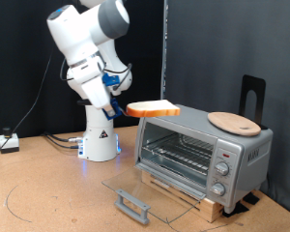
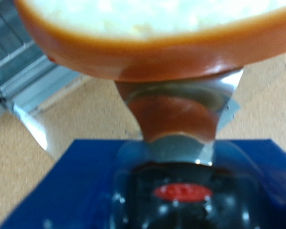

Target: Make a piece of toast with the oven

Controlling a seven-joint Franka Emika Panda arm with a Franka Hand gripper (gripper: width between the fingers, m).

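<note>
Toast (image 1: 153, 108) (image 1: 129, 108) is in the air, lying flat on a spatula held in the pincer by its handle, toward the exterior view's left, so the slice sticks out to the right, toward the oven (image 1: 203, 153). Its free end hangs over or just above the oven's top left corner; touching or clear, I can't tell from this angle. Key relation: the toast sits higher than the oven's mouth, and the rack (image 1: 181, 155) is below and to the right of it, with the slice's long axis roughly level and running left-right in that view. Door (image 1: 150, 194) is already dropped flat onto the desk (image 1: 48, 193) in front of the oven, handle toward the bottom of the exterior view, so the cavity is open and looks empty as far as I can see. A round board (image 1: 233, 122) lies on the oven's top at the right end, well apart from the toast. Wrist view: crust edge of the toast (image 2: 148, 43) fills the upper frame, the spatula's shiny metal neck running under it; the pincer holds the spatula's handle, not the slice. Picture is blurred; grey ribbed metal at one corner is probably the oven, not certain. Knobs are too small to read.
</note>
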